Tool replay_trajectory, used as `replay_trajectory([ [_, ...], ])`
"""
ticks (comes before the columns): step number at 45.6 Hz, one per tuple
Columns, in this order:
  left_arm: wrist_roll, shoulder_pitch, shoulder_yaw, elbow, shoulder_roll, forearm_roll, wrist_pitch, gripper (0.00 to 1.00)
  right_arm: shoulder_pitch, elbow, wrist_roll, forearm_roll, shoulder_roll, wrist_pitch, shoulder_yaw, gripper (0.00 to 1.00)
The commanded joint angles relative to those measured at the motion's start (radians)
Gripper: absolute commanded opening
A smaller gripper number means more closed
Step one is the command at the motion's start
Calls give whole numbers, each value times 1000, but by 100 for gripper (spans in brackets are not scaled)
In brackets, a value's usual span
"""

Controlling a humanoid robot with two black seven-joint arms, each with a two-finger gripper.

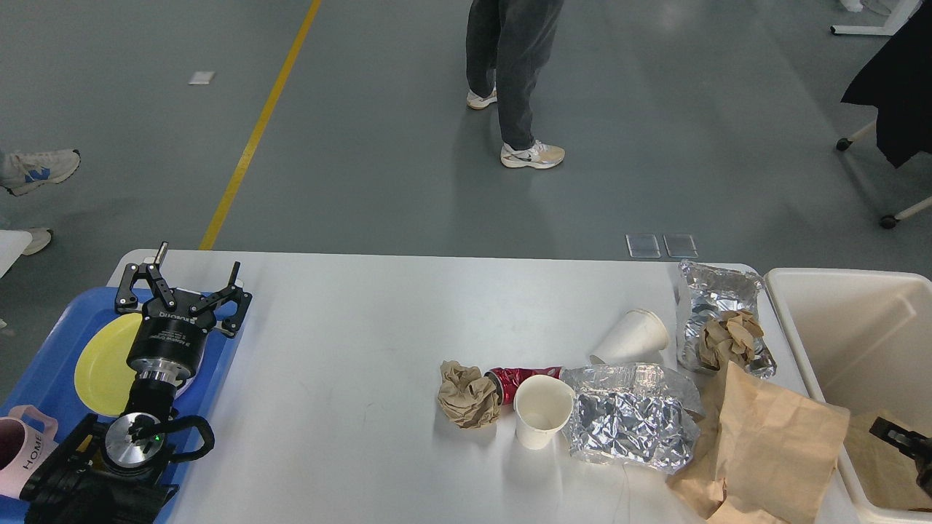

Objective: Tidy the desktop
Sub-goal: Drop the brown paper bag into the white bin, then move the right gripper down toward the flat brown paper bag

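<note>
1. Across the right half of the desktop (349, 320) lies the litter that I take to be my job: a crumpled paper ball (467, 394), a crushed red can (518, 378), an upright paper cup (542, 410), a tipped paper cup (632, 336), two foil bags (630, 418) (716, 306) and a brown paper bag (772, 444).
2. Beside that pile, off the table's right edge, stands the cream bin (852, 320). My right gripper (906, 444) shows only as a dark sliver inside it at the picture's edge; I cannot tell whether its jaws are apart or closed.
3. My left gripper (182, 291) hangs over the blue tray (218, 371) at the far left, above the yellow plate (102, 364), jaws spread wide and holding nothing. A pink mug (22, 444) sits near it on the tray.
4. Every piece of litter lies to the left of my right jaws and well right of my left ones, so I judge the right arm nearer by far.
5. The brown bag is nearest, just beside the bin wall, its long axis running toward me and slightly left.
</note>
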Motion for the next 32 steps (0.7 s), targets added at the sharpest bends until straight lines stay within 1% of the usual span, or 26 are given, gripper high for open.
replay_trajectory([
  [1,0,0,0,0,0,0,0,96,215,217,-95,-95,-96,7,-79,100],
  [3,0,0,0,0,0,0,0,96,312,307,-132,-122,-116,13,-125,100],
  [6,0,0,0,0,0,0,0,96,459,456,-168,-140,-138,33,-226,100],
  [9,0,0,0,0,0,0,0,96,634,585,-182,-139,-135,71,-350,100],
  [12,0,0,0,0,0,0,0,96,800,695,-185,-138,-116,137,-451,100],
  [16,0,0,0,0,0,0,-1,96,970,786,-185,-135,-58,264,-522,100],
  [23,0,0,0,0,0,0,0,96,1264,864,-185,-131,57,597,-580,100],
  [26,0,0,0,0,0,0,0,96,1381,898,-185,-131,106,716,-577,100],
  [29,0,0,0,0,0,0,0,96,1467,941,-185,-125,125,784,-574,100],
  [32,0,0,0,0,0,0,0,96,1538,1005,-185,-123,132,806,-574,100],
])
